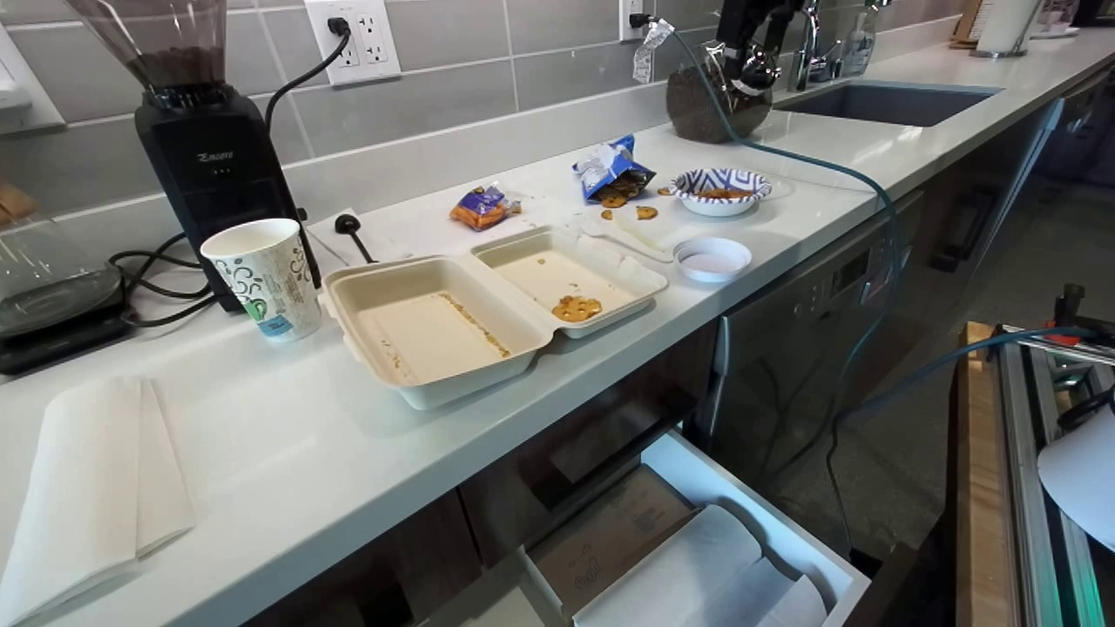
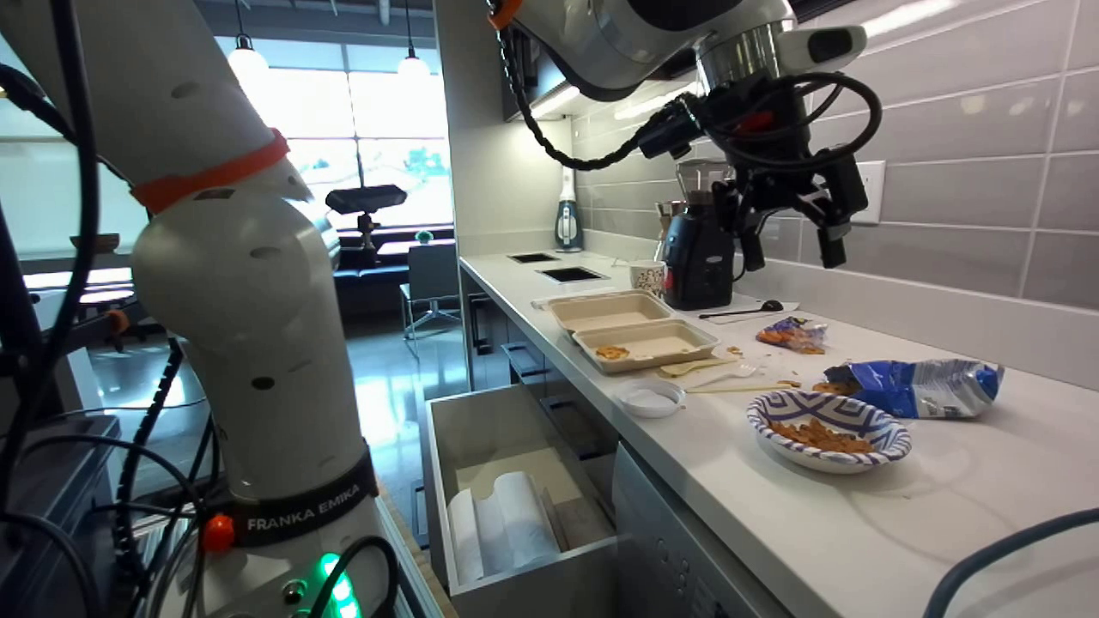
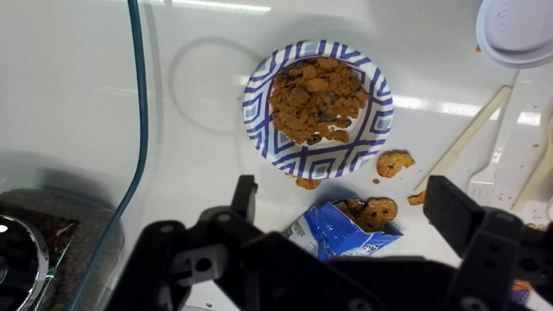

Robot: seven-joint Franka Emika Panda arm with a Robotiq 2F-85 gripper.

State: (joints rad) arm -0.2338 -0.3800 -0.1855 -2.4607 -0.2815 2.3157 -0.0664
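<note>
White counter (image 2: 987,498), tiled wall (image 2: 944,112) behind. Gripper (image 2: 792,251) hangs well above, fingers wide apart, holding nothing. Blue snack bag (image 3: 341,235) lies below, framed between fingers in wrist view, long axis slanting, mouth to upper right; cereal bowl (image 3: 319,155) beyond fingertips.

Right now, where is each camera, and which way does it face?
Wrist view: above the counter, facing down at the bowl; open tool shows.
An exterior view: near the coffee grinder, facing toward the sink; tool shows.
An exterior view: beside the arm, facing toward the coffee grinder; arm and tool show.
Both exterior views share the takeout box.
</note>
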